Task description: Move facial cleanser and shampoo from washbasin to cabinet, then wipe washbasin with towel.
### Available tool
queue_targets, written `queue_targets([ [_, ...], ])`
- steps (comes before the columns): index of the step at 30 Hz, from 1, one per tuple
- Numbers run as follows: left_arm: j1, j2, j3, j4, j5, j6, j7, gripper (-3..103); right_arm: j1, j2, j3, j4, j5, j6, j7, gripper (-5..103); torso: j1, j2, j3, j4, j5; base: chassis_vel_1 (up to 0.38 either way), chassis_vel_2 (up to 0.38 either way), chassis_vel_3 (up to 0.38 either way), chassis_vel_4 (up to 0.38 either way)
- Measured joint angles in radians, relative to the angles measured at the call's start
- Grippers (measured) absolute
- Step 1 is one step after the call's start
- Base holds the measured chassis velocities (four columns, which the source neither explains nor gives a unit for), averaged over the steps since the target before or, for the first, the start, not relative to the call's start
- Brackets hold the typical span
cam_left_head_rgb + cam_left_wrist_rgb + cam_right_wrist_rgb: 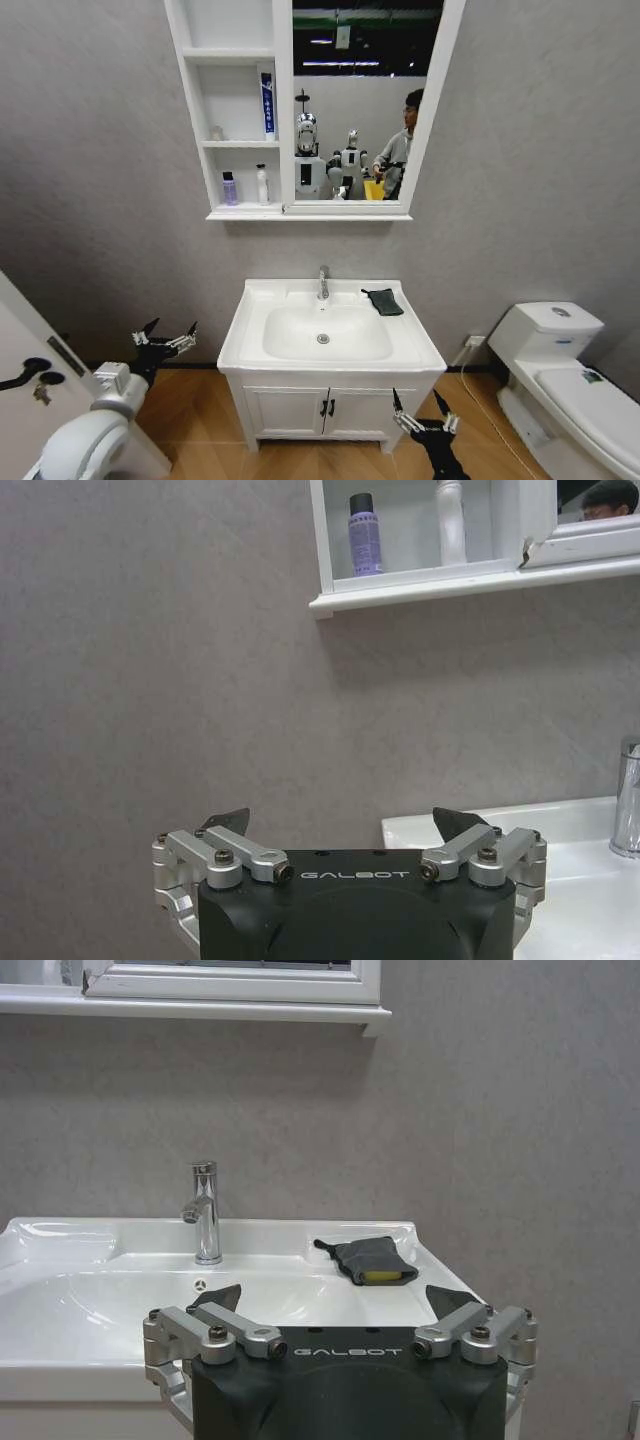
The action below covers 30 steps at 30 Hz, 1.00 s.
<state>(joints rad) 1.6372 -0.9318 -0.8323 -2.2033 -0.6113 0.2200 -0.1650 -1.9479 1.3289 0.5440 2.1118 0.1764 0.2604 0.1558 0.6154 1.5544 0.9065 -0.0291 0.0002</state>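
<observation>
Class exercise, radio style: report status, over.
Left pincer and right pincer open, low beside washbasin. Two bottles in cabinet. Towel on basin's back right corner. Nothing in the way.

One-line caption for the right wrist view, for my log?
Open right gripper faces the washbasin, grey towel lying on its rim beside the tap.

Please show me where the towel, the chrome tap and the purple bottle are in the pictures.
towel (370, 1259): right wrist view, middle of the dark cloth.
chrome tap (205, 1210): right wrist view, its upright body.
purple bottle (364, 545): left wrist view, its labelled body.
</observation>
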Motion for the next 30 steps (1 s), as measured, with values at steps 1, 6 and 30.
queue_targets([
  [1,0.014,-0.013,-0.009,-0.008,0.001,0.000,0.007,100,0.002,0.000,-0.003,0.000,0.000,0.000,-0.005,100,0.000,0.000,0.000,0.0000,-0.0001,0.000,0.000,0.000,0.000],
  [6,0.061,-0.047,-0.027,-0.030,0.024,-0.007,0.045,100,0.010,0.000,-0.015,-0.001,-0.002,0.001,-0.014,100,0.000,0.000,0.000,0.0005,-0.0001,0.000,0.000,0.000,0.000],
  [30,0.095,-0.084,-0.004,-0.057,0.064,-0.021,0.112,100,0.010,-0.008,-0.020,0.000,-0.023,0.025,-0.061,100,0.000,0.000,0.000,0.0003,-0.0002,0.000,0.000,0.000,0.000],
])
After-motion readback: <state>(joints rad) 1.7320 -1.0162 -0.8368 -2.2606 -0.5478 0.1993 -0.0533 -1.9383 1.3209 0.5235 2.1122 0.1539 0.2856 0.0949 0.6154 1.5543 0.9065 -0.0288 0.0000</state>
